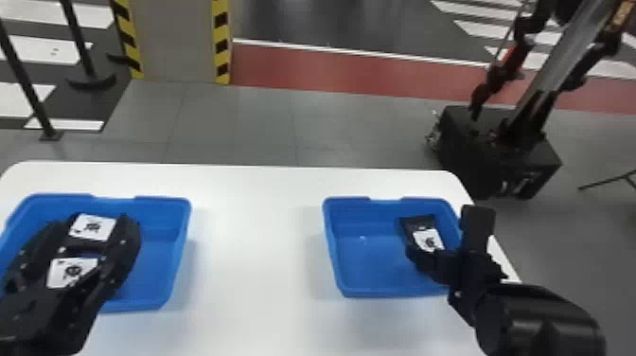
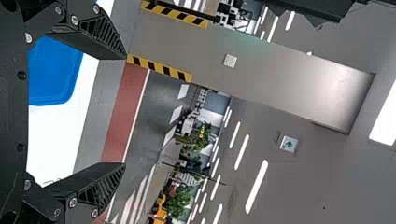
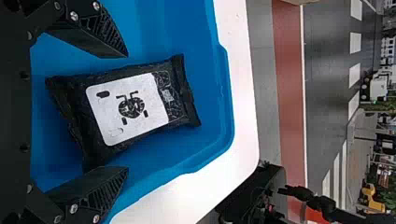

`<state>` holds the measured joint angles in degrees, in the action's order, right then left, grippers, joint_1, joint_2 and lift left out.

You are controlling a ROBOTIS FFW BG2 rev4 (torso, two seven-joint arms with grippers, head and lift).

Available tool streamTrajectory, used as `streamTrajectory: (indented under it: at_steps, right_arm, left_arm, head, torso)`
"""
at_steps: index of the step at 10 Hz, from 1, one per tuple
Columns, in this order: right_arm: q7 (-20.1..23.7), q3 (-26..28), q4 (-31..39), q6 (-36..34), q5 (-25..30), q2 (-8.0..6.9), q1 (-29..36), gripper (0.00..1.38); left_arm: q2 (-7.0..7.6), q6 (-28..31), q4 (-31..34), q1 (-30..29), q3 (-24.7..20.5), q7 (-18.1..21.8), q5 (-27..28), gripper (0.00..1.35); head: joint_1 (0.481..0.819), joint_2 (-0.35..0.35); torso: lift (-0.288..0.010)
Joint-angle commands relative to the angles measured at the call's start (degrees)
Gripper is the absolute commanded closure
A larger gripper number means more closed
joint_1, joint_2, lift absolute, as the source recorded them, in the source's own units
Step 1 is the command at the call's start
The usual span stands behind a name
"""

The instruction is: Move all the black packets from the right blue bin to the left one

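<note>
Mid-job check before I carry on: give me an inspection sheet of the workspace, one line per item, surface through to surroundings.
Surface: white table, holding both bins
Left bin: blue bin with an upper packet and a lower packet, white labels up
Right bin: blue bin with one black packet, label up, not yet moved
Clutter: nothing seen
Left gripper: open, nothing between its fingers, over the left bin
Right gripper: open, at the remaining packet; contact cannot be told
Cables around the bins: nothing seen
Surroundings: striped-edge pillar and black machine base beyond the table
</note>
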<state>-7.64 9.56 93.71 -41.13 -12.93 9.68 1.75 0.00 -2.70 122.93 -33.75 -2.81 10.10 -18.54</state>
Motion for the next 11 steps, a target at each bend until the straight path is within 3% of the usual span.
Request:
streamTrajectory:
  at_steps: [1, 4, 5, 7, 11]
  right_arm:
    - [0.0, 0.0, -1.0, 0.1, -0.5, -0.01, -0.2, 0.17]
    - [0.9, -0.1, -4.5, 3.6, -0.8, 0.08, -1.5, 0.24]
    - [1.0, 0.0, -4.8, 3.6, -0.9, 0.25, -1.6, 0.34]
    - [1.3, -0.2, -5.6, 3.2, -1.5, 0.43, -1.9, 1.21]
    - [1.1, -0.1, -0.4, 2.5, -1.7, 0.25, 0.9, 1.18]
  left_arm:
    - [-0.15, 0.0, -0.1, -0.1, 0.0, 0.0, -0.1, 0.22]
    - [-0.15, 0.6, 0.0, -0.1, -0.1, 0.1, -0.2, 0.22]
    - [-0.15, 0.6, -0.1, 0.0, -0.1, 0.1, -0.2, 0.22]
    - [-0.15, 0.2, -0.1, -0.1, -0.2, 0.4, -0.4, 0.22]
    - [-0.15, 0.6, -0.1, 0.0, -0.2, 0.4, -0.5, 0.22]
  head:
    - [0.695, -0.193]
    - [0.695, -0.192]
    - [0.695, -0.192]
    - [0.695, -0.192]
    - [0.695, -0.19]
  torso:
    - [-0.11]
    - [-0.11]
    - [-0.11]
    - [-0.11]
    - [-0.11]
